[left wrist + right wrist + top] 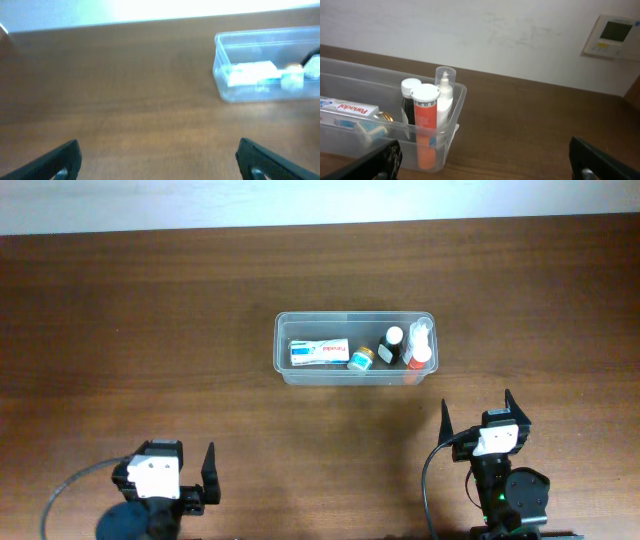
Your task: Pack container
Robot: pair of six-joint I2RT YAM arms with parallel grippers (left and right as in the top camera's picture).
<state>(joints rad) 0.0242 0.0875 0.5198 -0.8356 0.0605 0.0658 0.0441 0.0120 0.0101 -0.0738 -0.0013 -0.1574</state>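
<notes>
The left gripper (159, 162) has its jaws spread wide with nothing between them, only bare wood of the table (125, 100). The right gripper (485, 162) is likewise wide apart and empty. Both sit high over the near edge of the table, well apart from each other.

The container (283, 340) stands upright near the middle of the table, at about 2 o'clock from the left gripper and 10 o'clock from the right, touched by neither.

Inside it, a white box (320, 352) lies flat toward the 9 o'clock end. Just beside that, at its 3 o'clock, sits a small jar (360, 359) with a gold lid. A dark bottle (391, 346) with a white cap comes next. At the 3 o'clock end wall, an orange tube (426, 127) and a white bottle (445, 92) under a clear cap stand close together.
</notes>
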